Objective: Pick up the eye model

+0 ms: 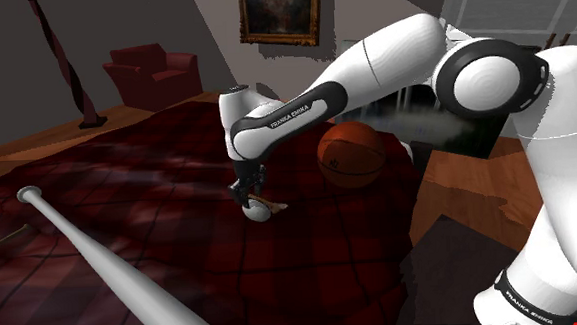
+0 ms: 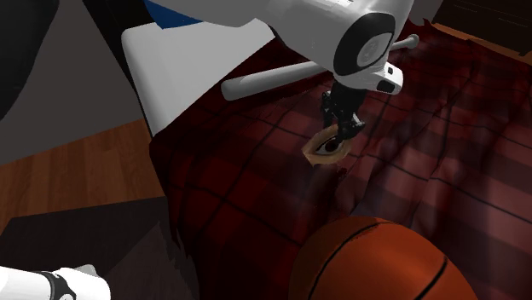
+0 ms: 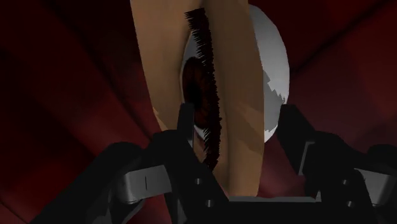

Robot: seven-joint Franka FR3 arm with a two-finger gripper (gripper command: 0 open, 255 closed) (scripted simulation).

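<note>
As the gripper [image 3: 235, 121] is set narrow around the eye model [image 3: 232, 63], with a finger against each side, the grasp is judged made and the lift not yet begun. The model is found low over the red plaid cloth [image 1: 179, 221], near the basketball [image 1: 351, 154], to its left in the shoulder view. A steady upward pull is called for next. Whether the model is clear of the cloth cannot be told.
</note>
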